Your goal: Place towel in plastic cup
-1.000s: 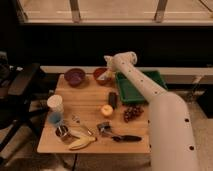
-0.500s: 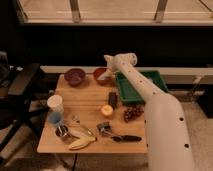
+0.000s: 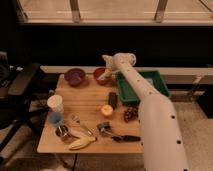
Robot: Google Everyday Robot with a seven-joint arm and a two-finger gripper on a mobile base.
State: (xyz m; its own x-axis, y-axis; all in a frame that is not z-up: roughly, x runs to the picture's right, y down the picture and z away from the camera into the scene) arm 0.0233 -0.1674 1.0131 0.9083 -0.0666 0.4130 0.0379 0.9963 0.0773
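Table (image 3: 75,100), one, wooden. Arm, one: over the last second its upper link has been swung slightly to the left, while the gripper (image 3: 105,72) has been kept at the far middle of the table, over the red bowl (image 3: 98,73); nothing on the table has been shifted. Whether the gripper is open or closed cannot be told, and nothing is seen to be lifted. Towel (image 3: 103,78), one: taken to be the pale patch in the red bowl directly under the gripper, not cleanly separable from it. From this the task is judged to be at the reach or grasp, with the carry to the cup not yet begun. Bowls, two: the red one and a purple bowl (image 3: 74,76) to its left, near but apart. Cups, two: a white cup (image 3: 55,103) at the left edge, taken as the plastic cup and well apart from the towel, and a blue cup (image 3: 55,119) just nearer. Metal cup (image 3: 62,132), one, near left. Banana (image 3: 82,144), one, at the near edge. Orange fruit (image 3: 106,110), one, at centre. Dark block (image 3: 113,99), one, just beyond it. Grapes (image 3: 131,114), one bunch, to the right. Black-handled tool (image 3: 122,138), one, near. Green tray (image 3: 155,80), one, far right. Chair (image 3: 22,90), one, left of the table.
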